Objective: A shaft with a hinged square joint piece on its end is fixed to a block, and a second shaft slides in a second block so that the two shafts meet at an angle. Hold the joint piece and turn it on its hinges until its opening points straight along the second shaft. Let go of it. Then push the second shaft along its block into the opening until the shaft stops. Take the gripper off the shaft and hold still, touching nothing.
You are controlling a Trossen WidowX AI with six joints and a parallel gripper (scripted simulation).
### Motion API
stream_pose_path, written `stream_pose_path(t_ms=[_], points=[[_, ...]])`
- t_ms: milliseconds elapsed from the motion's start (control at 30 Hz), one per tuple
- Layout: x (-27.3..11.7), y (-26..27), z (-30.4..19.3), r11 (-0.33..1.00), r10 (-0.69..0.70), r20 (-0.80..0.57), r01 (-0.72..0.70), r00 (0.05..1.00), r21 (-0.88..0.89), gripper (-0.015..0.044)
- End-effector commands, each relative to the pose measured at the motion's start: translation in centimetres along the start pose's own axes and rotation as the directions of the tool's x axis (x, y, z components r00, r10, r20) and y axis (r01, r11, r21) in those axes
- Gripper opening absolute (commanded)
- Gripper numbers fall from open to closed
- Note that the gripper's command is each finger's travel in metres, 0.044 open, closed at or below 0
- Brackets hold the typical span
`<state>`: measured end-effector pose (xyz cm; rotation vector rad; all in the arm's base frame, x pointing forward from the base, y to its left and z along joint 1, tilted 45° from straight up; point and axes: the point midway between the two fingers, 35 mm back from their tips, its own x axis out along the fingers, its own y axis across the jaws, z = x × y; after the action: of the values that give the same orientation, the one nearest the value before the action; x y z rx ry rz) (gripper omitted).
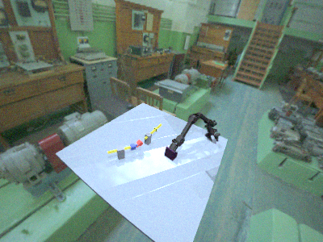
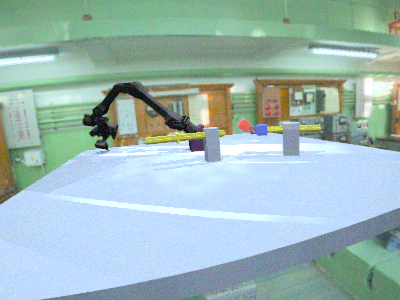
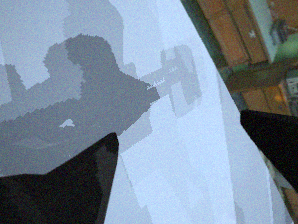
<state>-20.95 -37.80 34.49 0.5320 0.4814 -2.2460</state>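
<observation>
Two grey blocks [image 1: 121, 154] [image 1: 148, 139] stand on the white table [image 1: 161, 194] [image 2: 200, 225] [image 3: 165, 190]. A yellow shaft [image 1: 117, 150] [image 2: 300, 128] runs through the left block and ends in a blue hinge part [image 1: 132, 146] [image 2: 260, 129] with the red square joint piece [image 1: 139, 143] [image 2: 243, 125], which is tilted. The second yellow shaft [image 1: 156, 129] [image 2: 175, 136] sits in the other block [image 2: 212, 144]. My gripper [image 1: 212, 137] [image 2: 101, 144] [image 3: 177, 127] is open and empty. It hangs low over the table near its edge, far from the shafts. The wrist view shows bare table, the arm's shadow, my dark fingers and workshop benches beyond the table edge.
The arm's purple base [image 1: 170, 153] [image 2: 196, 144] stands on the table behind the second block. The table edge [image 3: 235, 120] runs close beside the gripper, with workshop floor and benches beyond it.
</observation>
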Motion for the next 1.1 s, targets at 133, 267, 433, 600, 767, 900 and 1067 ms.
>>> stream_pose_path(t_ms=[133, 267, 433, 600, 767, 900, 1067], points=[[-4.7, 7.4, 0.8, 0.982, 0.190, 0.081, -0.189, 0.978, -0.015, 0.0440], [-7.4, 11.1, 0.9, 0.957, 0.289, 0.119, -0.284, 0.950, -0.057, 0.0440], [-10.1, 14.2, 0.8, 0.925, 0.378, 0.146, -0.367, 0.914, -0.097, 0.0440], [-13.7, 18.8, -0.7, 0.857, 0.509, 0.138, -0.484, 0.850, -0.179, 0.0440], [-17.4, 23.0, -2.9, 0.774, 0.618, 0.099, -0.581, 0.780, -0.252, 0.0440], [-19.5, 25.4, -5.0, 0.720, 0.668, 0.045, -0.630, 0.743, -0.290, 0.0440], [-22.8, 28.5, -8.4, 0.634, 0.728, -0.037, -0.693, 0.684, -0.343, 0.0440]])
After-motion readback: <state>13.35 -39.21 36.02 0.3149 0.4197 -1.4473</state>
